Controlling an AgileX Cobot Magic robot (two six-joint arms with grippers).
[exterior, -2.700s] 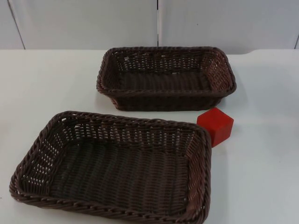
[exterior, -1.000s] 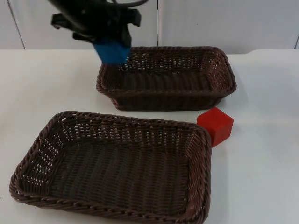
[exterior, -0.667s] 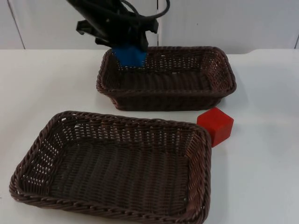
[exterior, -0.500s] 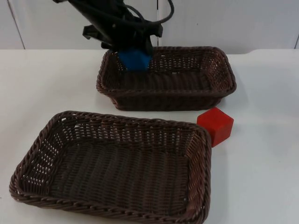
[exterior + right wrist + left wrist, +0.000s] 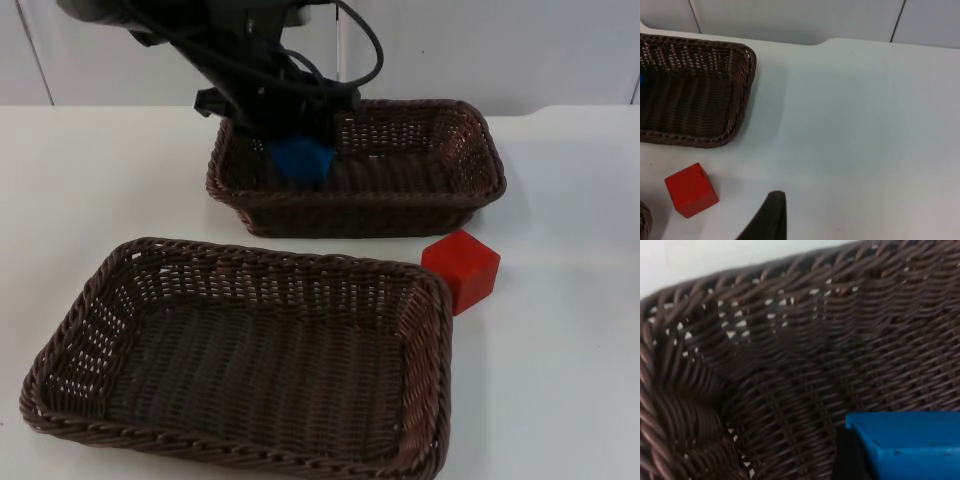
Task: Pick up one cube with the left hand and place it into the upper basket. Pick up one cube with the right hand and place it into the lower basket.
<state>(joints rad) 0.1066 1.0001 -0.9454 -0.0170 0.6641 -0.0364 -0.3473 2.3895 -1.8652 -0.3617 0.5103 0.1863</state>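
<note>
Currently your left gripper (image 5: pixel 297 150) clamps the blue cube (image 5: pixel 299 160) low inside the upper basket (image 5: pixel 480 140), so release drops it gently. You keep the right gripper (image 5: pixel 767 220) waiting (finger state unclear) to the right of 1 red cube (image 5: pixel 461 269) beside the lower basket (image 5: pixel 430 340).

Both baskets (image 5: pixel 250 360) (image 5: pixel 400 170) are rough dark-brown woven wicker; the blue cube (image 5: pixel 298 160) and red cube (image 5: pixel 462 268) look smooth and matt; the white surface (image 5: pixel 560 380) is smooth.
</note>
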